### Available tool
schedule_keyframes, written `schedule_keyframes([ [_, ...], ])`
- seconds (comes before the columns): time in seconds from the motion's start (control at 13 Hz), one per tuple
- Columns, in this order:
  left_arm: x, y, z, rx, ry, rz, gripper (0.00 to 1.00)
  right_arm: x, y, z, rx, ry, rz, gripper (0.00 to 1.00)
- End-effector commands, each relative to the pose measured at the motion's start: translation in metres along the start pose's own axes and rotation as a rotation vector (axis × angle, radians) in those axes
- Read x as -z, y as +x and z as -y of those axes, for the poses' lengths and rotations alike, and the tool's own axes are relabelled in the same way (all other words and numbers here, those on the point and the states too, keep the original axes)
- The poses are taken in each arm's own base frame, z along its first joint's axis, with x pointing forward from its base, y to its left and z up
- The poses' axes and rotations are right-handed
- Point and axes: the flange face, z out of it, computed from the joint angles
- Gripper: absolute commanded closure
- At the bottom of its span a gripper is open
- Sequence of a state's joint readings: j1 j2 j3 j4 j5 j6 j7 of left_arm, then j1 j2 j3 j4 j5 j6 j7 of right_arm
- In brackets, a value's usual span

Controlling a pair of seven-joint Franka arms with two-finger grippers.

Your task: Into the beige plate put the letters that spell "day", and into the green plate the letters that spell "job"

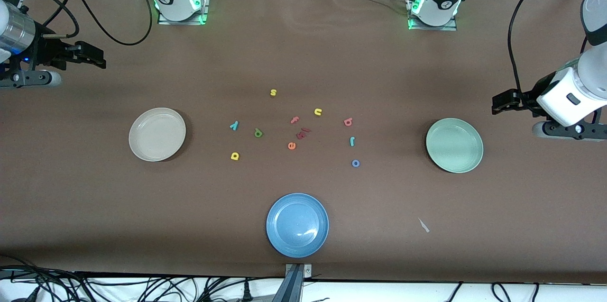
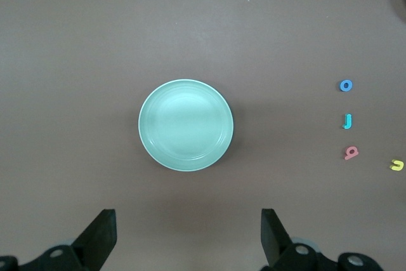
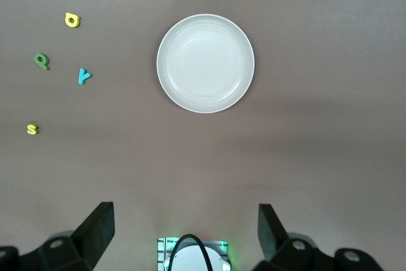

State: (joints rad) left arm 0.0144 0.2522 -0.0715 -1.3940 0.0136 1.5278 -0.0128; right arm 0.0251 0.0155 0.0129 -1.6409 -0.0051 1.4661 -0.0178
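Note:
The empty beige plate lies toward the right arm's end, the empty green plate toward the left arm's end. Between them on the table lie the teal y, dark green d and yellow a. Closer to the green plate are the salmon b, teal j and blue o. My right gripper hangs open and empty over the table's end beside the beige plate. My left gripper hangs open and empty beside the green plate.
A blue plate sits near the front edge. Other letters lie mid-table: yellow s, yellow u, pink f, orange e and red pieces. A white scrap lies nearer the camera than the green plate.

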Motion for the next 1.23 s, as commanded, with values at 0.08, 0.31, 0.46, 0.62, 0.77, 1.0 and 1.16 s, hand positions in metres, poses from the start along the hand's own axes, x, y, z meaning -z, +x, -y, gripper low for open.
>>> schedule_keyframes([
  [0.08, 0.000, 0.000, 0.004, -0.007, -0.011, -0.002, 0.00, 0.006, 0.001, 0.000, -0.006, 0.020, 0.001, 0.00],
  [0.31, -0.003, 0.002, 0.003, -0.009, -0.019, 0.003, 0.00, 0.006, 0.001, 0.000, -0.006, 0.020, 0.003, 0.00],
  [0.46, -0.008, 0.004, -0.001, -0.015, -0.022, 0.010, 0.00, 0.005, 0.001, -0.001, -0.007, 0.020, 0.006, 0.00],
  [0.62, -0.009, 0.005, -0.003, -0.018, -0.021, 0.012, 0.00, 0.005, 0.001, -0.001, -0.007, 0.020, 0.007, 0.00],
  [0.77, -0.008, 0.004, -0.008, -0.024, -0.019, 0.011, 0.00, 0.005, 0.001, -0.001, -0.007, 0.020, 0.007, 0.00],
  [1.0, -0.009, 0.004, -0.008, -0.027, -0.019, 0.012, 0.00, 0.005, 0.000, -0.001, -0.007, 0.020, 0.009, 0.00],
  [1.16, -0.009, 0.004, -0.009, -0.027, -0.021, 0.012, 0.00, 0.005, 0.000, -0.001, -0.007, 0.020, 0.009, 0.00],
])
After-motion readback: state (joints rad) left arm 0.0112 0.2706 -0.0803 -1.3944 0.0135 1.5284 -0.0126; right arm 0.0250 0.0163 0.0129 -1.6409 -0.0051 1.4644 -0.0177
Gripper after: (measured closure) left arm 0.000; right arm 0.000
